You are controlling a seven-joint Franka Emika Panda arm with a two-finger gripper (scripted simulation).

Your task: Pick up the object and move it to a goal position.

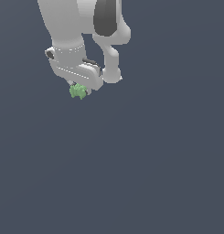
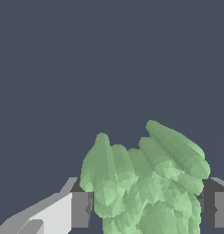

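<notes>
- Pale green object (image 2: 150, 183) fills lower centre and lower right of wrist view, nearest the lens; knobbly lobes fan toward upper right of that frame.
- Seated between the two fingers (image 2: 81, 209): grey pad at lower left touching the blob's flank, second dark pad at lower right edge pressed against the opposite side.
- Gripper (image 1: 79, 90) judged clamped on the object; no gap visible between pads and green surface on either side.
- Seen in exterior view in upper left of frame, hanging directly under the white hand; object (image 1: 77, 91) protrudes just below the fingertips, only its lower part exposed.
- Key relation: object sits straight out from the palm, centred between the fingers, no offset to either side. Lobes run roughly along the finger direction, away from the palm, not across the closing line.
- Held clear of any surface, as far as can be judged: uniform dark blue-grey ground (image 1: 145, 173) all round, no contact shadow discernible beneath the blob.
- No goal marker visible in either view; direction of carry cannot be told from these frames.
- Judged stage: grasp made, transport pending.
- Risk noted: irregular lumps offer small contact patches, so slip or rotation within the pads possible under a quick move; steady travel advised.
</notes>
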